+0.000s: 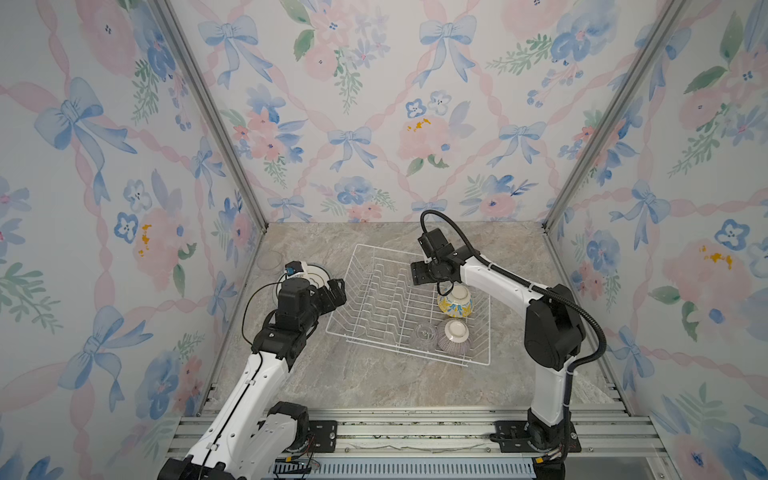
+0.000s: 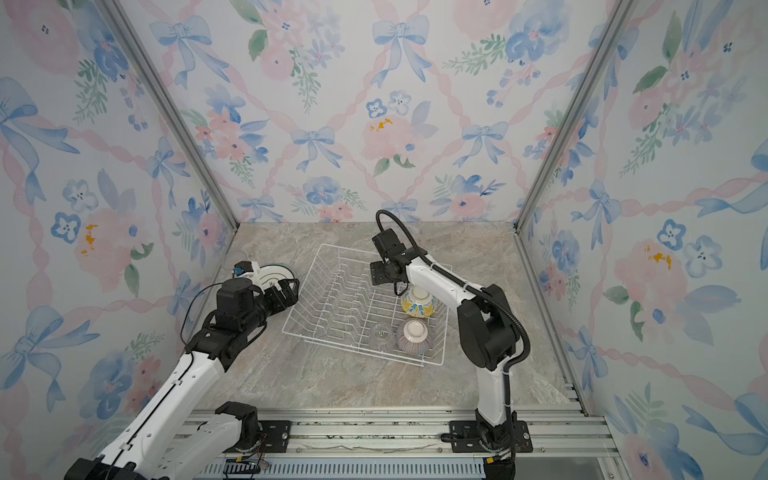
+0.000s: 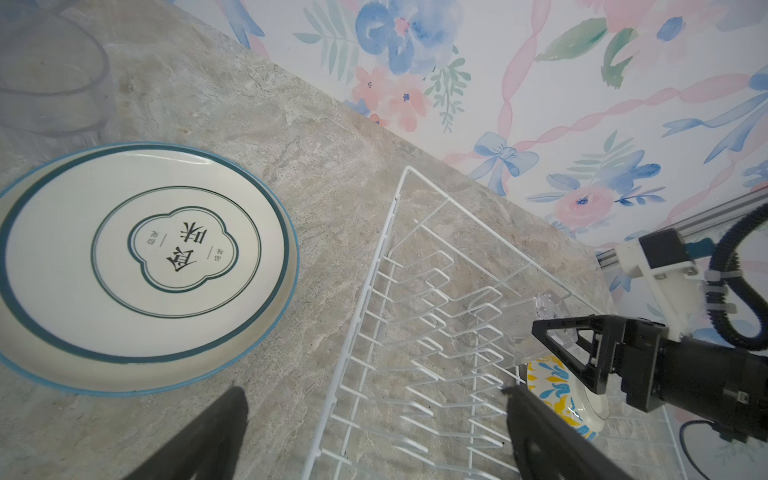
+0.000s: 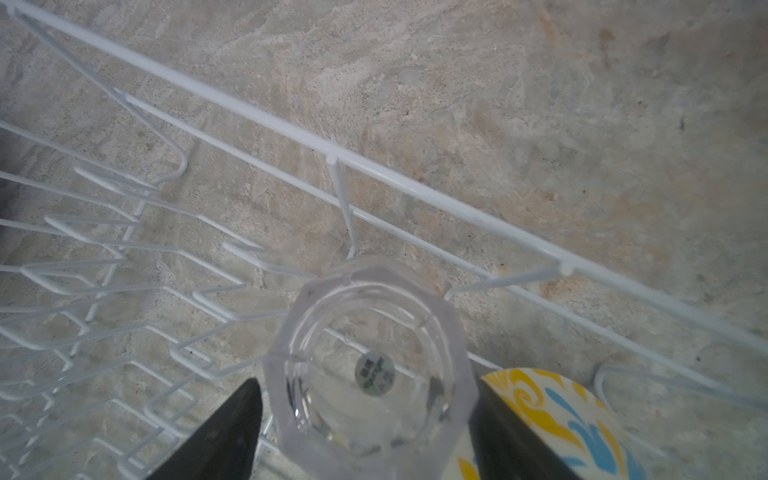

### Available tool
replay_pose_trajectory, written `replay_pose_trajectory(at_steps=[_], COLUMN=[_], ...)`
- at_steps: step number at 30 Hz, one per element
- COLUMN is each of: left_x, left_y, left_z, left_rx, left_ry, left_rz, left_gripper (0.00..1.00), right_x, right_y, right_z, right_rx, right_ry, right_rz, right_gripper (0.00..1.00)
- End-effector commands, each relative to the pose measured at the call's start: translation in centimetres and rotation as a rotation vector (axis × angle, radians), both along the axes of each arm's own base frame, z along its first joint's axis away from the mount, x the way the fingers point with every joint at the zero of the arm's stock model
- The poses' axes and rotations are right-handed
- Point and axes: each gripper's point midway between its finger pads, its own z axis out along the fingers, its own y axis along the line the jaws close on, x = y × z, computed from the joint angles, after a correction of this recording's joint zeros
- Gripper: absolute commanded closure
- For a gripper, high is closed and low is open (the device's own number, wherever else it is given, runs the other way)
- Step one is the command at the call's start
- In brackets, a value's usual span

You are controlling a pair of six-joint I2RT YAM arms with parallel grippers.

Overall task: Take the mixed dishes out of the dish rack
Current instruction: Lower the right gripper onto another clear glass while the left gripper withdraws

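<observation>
The small clear faceted glass [image 4: 370, 374] stands upside down in the far right part of the large white wire dish rack [image 1: 376, 309], just beside the yellow-blue floral bowl [image 1: 455, 302], and the right gripper [image 4: 365, 432] has its two black fingers [image 4: 226, 432] set either side of it; they look close to the glass walls, but whether they already press on it I cannot tell. To do this step well, I judge the fingers should close squarely on opposite flats of the glass, low enough not to slip off the thick base, then lift straight up so the glass clears the rack's wire rim and does not knock the bowl touching or nearly touching one finger. A second clear glass [image 1: 424, 336] and a grey-striped bowl [image 1: 454, 336] lie upside down at the rack's near end. Outside the rack, on the grey stone table [image 1: 374, 382], a white plate with a dark rim band [image 3: 141, 266] rests flat; the left gripper [image 3: 374, 432] hovers near it with fingers wide apart and empty. In both top views the right arm hides the gripped-for glass, and how many plates are stacked cannot be made out.
</observation>
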Motion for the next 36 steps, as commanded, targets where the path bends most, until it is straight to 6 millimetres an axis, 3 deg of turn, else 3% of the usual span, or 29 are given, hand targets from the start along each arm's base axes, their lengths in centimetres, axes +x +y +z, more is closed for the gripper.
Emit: replay_pose_trajectory(at_steps=[1, 8, 16, 23, 36], left_x=[0.2, -0.6, -0.4, 0.3, 1.7], left_y=[-0.9, -2.1, -2.0, -2.3, -3.6], left_z=[1.4, 1.9, 1.7, 0.6, -0.7], left_rx=[-0.031, -0.052, -0.03, 0.0, -0.028], left_ry=[-0.036, -0.053, -0.05, -0.016, -0.002], left_rz=[-0.026, -0.049, -0.04, -0.054, -0.096], left_gripper=[0.02, 0.02, 0.02, 0.02, 0.02], right_x=[0.5, 0.6, 0.8, 0.6, -0.8], right_y=[0.2, 0.4, 0.4, 0.3, 0.2], right_z=[-0.2, -1.4, -1.8, -0.5, 4.0], right_rx=[-0.033, -0.062, -0.054, 0.034, 0.222], right_ry=[-0.022, -0.014, -0.008, -0.025, -0.059], right_rz=[-0.009, -0.002, -0.005, -0.032, -0.05], right_gripper=[0.23, 0.19, 0.36, 0.48, 0.51])
